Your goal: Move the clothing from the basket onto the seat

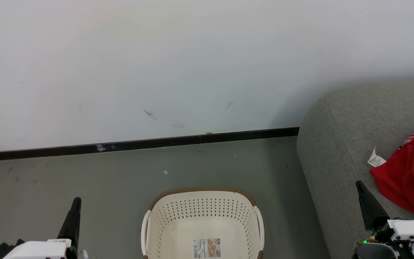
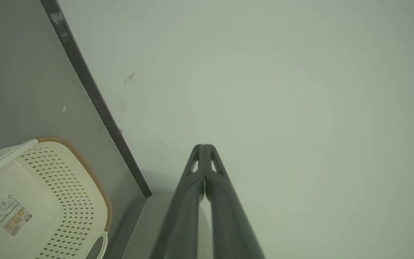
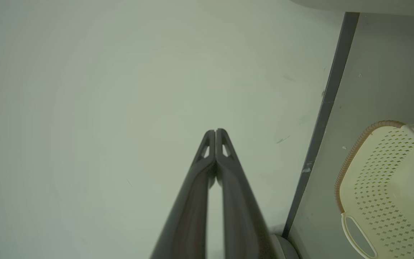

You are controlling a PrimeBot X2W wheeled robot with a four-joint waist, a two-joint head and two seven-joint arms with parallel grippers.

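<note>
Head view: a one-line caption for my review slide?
Empty oval cream plastic laundry basket on the floor; bright red garment lying on the grey woven-fabric sofa.

Red clothing (image 1: 412, 176); grey seat (image 1: 336, 144); cream, brown-rimmed basket (image 1: 203, 208) with dotted perforations

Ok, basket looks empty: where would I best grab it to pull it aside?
Probably a white side handle of the laundry basket: each stands off the perforated wall as a thin loop. The shut left gripper would come from the basket's left, after opening.
</note>
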